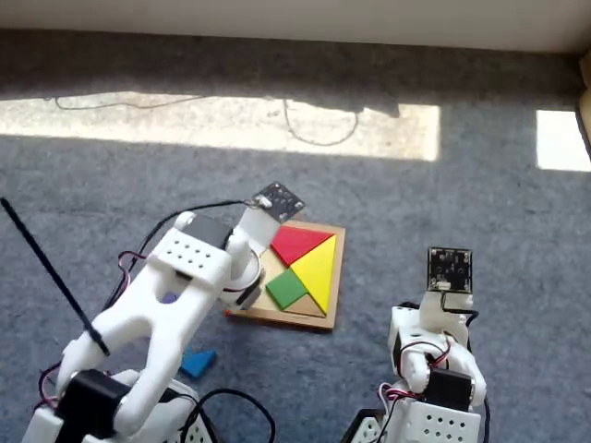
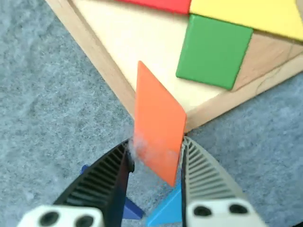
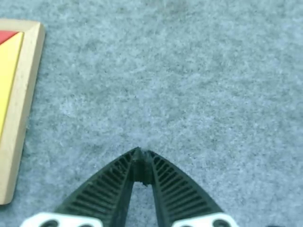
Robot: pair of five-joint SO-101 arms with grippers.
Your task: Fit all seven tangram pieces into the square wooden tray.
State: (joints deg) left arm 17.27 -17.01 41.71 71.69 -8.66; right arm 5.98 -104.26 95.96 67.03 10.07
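My left gripper is shut on an orange parallelogram piece, held flat just above the near corner of the square wooden tray. In the tray lie a red triangle, a yellow triangle and a green square; the tray's left part is bare wood. A blue piece lies on the carpet beside the left arm's base, and also shows under the fingers. My right gripper is shut on nothing, low over the carpet to the right of the tray's rim.
Grey carpet surrounds the tray. A sunlit strip with thin cables runs across the back. A black rod slants across the left arm. Open carpet lies between the tray and the right arm.
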